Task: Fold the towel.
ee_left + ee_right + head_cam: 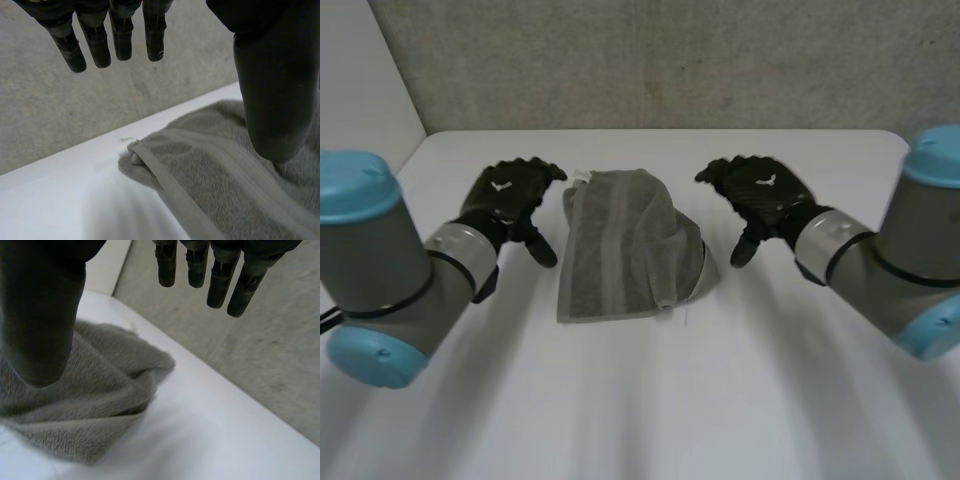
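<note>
Lying on the tabletop [640,400], the grey towel [620,250] looks soft, light and floppy. The left robot hand [510,200] is held wide at its 9 o'clock, the right robot hand [760,195] at 3 o'clock, both empty. It is best pinched at its 12 o'clock edge.

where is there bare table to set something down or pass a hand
Widest bare patch: the table on the near side of the towel. A thin strip lies between towel and wall. Crowded: the gaps between the towel and the left robot hand and right robot hand.
</note>
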Controlling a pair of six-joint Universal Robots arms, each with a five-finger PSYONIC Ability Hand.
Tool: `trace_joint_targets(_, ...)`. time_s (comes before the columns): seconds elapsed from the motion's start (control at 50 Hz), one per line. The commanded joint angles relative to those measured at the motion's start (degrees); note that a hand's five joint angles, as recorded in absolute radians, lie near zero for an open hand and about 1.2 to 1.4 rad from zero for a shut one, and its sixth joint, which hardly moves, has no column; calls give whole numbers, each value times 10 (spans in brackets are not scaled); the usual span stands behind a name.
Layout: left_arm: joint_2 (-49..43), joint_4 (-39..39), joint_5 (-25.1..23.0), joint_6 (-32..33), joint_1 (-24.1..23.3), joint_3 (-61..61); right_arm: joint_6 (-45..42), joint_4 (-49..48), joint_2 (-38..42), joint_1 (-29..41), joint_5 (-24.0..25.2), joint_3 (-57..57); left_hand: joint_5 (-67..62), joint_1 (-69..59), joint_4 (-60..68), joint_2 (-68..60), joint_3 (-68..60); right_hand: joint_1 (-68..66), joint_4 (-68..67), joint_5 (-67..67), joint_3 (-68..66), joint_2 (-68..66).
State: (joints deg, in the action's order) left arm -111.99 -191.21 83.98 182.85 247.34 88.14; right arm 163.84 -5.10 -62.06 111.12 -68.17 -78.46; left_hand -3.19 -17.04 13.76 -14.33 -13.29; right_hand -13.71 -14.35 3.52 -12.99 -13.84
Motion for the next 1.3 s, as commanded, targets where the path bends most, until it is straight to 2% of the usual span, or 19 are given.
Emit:
trace_joint_targets(0.02,-70,-41,0,65,-15,-14,10,-1,136,21,2,101,25,63,-38,36,33,37,44,-35,30,38)
trace_joint_targets(0.22,-63,-48,0,63,-16,-3,85,-2,254,51,-5,212,25,63,-38,36,33,24,44,-23,30,26)
trace_joint_targets(0.26,-53,-50,0,63,-15,6,99,-4,280,55,-6,241,25,63,-38,36,33,-138,44,139,30,-136)
trace_joint_targets(0.28,-53,-50,0,63,-15,6,99,-4,280,55,-6,241,25,63,-38,36,33,-139,44,141,30,-137)
trace_joint_targets(0.32,-45,-55,1,62,-15,10,103,-3,305,60,-6,269,25,63,-38,36,33,-380,44,381,30,-378)
trace_joint_targets(0.34,-45,-55,1,62,-15,10,103,-3,305,60,-6,270,25,63,-38,36,33,-381,44,383,30,-380)
trace_joint_targets(0.38,-38,-58,1,62,-14,14,104,-2,307,61,-5,275,25,63,-38,36,33,-612,44,614,30,-611)
trace_joint_targets(0.46,-31,-61,1,61,-14,16,105,0,297,62,-4,274,25,63,-38,36,33,-663,44,665,30,-662)
trace_joint_targets(0.56,-17,-60,3,60,-12,16,106,5,236,63,1,255,25,63,-38,36,33,-663,44,665,30,-662)
trace_joint_targets(0.6,0,-57,5,59,-12,18,108,4,157,63,-2,220,25,63,-38,36,33,-663,44,665,30,-662)
trace_joint_targets(0.7,31,-52,5,53,-13,29,122,3,39,63,-14,147,25,63,-38,36,33,-663,44,665,30,-662)
trace_joint_targets(0.8,96,-42,2,45,-12,52,119,19,-43,67,-35,64,25,63,-38,36,33,-663,44,665,30,-662)
trace_joint_targets(0.94,151,-26,-15,38,-12,93,94,58,-46,99,-29,27,23,62,-38,34,33,-663,44,665,30,-662)
trace_joint_targets(1.04,156,-22,-36,37,-9,124,28,67,36,129,-32,52,23,62,-38,34,33,-663,44,665,30,-662)
trace_joint_targets(1.08,151,-22,-41,37,-8,138,-17,68,97,154,-40,91,23,62,-38,34,33,-38,44,40,30,-37)
trace_joint_targets(1.12,148,-21,-41,37,-7,143,-37,67,120,163,-41,106,23,62,-38,34,33,37,44,-35,30,38)
trace_joint_targets(1.2,139,-21,-41,37,-6,148,-61,64,131,167,-42,125,23,62,-38,34,33,37,44,-35,30,38)
trace_joint_targets(1.26,133,-18,-41,37,-7,150,-56,65,94,164,-50,116,23,62,-38,34,33,37,44,-35,30,38)
trace_joint_targets(1.3,133,-13,-42,38,-8,153,-43,65,27,154,-60,77,21,60,-38,33,33,37,44,-35,30,38)
